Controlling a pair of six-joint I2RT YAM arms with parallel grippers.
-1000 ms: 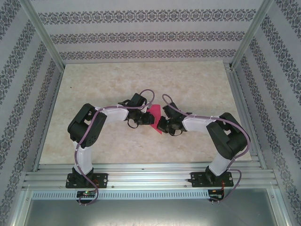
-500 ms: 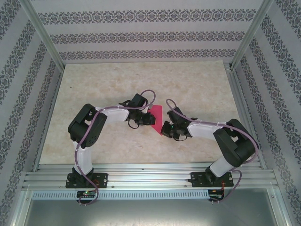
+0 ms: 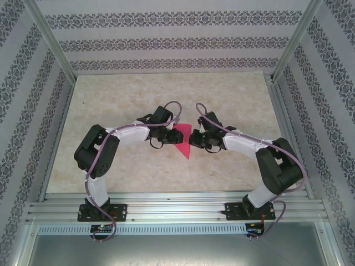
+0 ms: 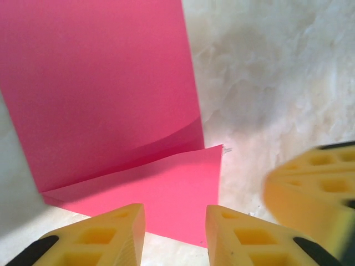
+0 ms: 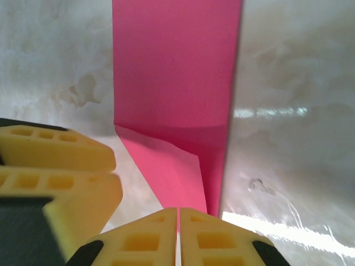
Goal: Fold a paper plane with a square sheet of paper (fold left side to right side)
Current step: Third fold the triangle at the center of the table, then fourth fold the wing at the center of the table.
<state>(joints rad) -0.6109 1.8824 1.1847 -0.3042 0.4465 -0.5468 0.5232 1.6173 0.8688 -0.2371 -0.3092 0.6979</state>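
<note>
**Inspector:** Item and position?

**Assistant:** Paper (image 3: 184, 145), bright pink, near the middle of the table (image 3: 116, 105), between the two grippers. From above it reads as a narrow shape with its point toward the near edge.

**Inspector:** Lying flat?

**Assistant:** Not fully. In the left wrist view an upper layer stands lifted and slightly curved over a lower layer that rests on the table. The two meet at a fold on the left of that view. The right wrist view shows a broad panel farther off and a smaller flap nearer the camera.

**Inspector:** Left gripper?

**Assistant:** Left gripper (image 3: 176, 137) is at the paper's left edge. Its yellow fingers (image 4: 111, 233) stand narrowly apart, and the lower layer's edge lies under the gap. I see nothing pinched.

**Inspector:** Right gripper?

**Assistant:** Right gripper (image 3: 192, 138) is at the paper's right edge, near the left one. Its fingers (image 5: 222, 235) are pressed together with only a hairline between them. The paper's edge reaches the fingertips, but I cannot tell whether any of it is caught.

**Inspector:** Surface?

**Assistant:** Pale and marbled.
</note>
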